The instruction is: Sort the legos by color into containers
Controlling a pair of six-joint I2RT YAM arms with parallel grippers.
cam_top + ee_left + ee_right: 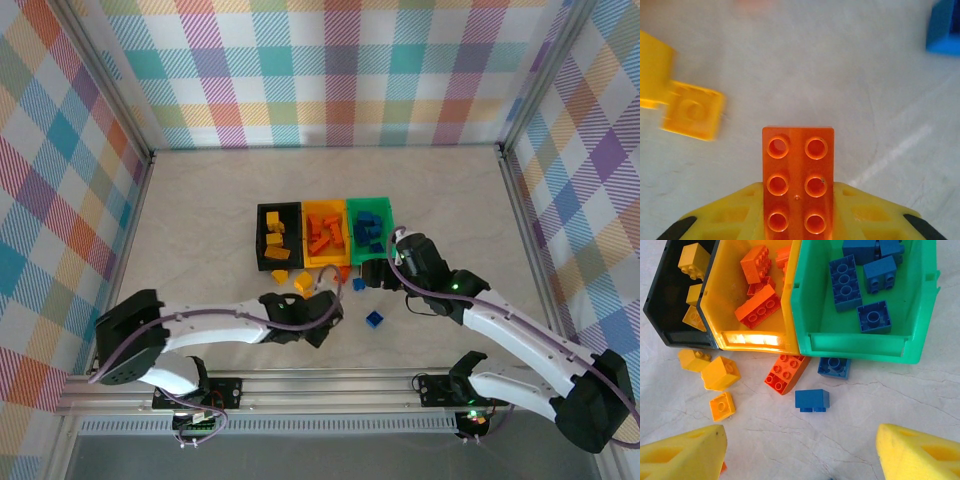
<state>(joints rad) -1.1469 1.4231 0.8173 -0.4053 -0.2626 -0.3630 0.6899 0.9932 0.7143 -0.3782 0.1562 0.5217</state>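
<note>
Orange is what you have in hand: the left gripper [798,202] pinches an orange brick [798,160] by its long sides, studs toward the wrist camera. It is over bare table, short of the bins, and you cannot tell whether it has left the surface. The right gripper [800,445] hangs spread wide and empty, just in front of the containers.

Most of the sort looks done to you. The black bin [687,338] holds yellow pieces, the yellow-orange bin [752,337] holds orange ones, and the green bin [855,345] holds blue ones, with no wrong colour visible in any.

What is left lies on the table before the bins:
- three loose yellow bricks [720,372], near the black bin's front
- a second orange piece [785,374], touching the front of the yellow-orange bin
- a blue brick [834,366] against the green bin's front wall
- another blue block [812,400] just beside it
- a lone blue one [374,318] nearer the arms

Counting the brick you hold, eight or so remain.
</note>
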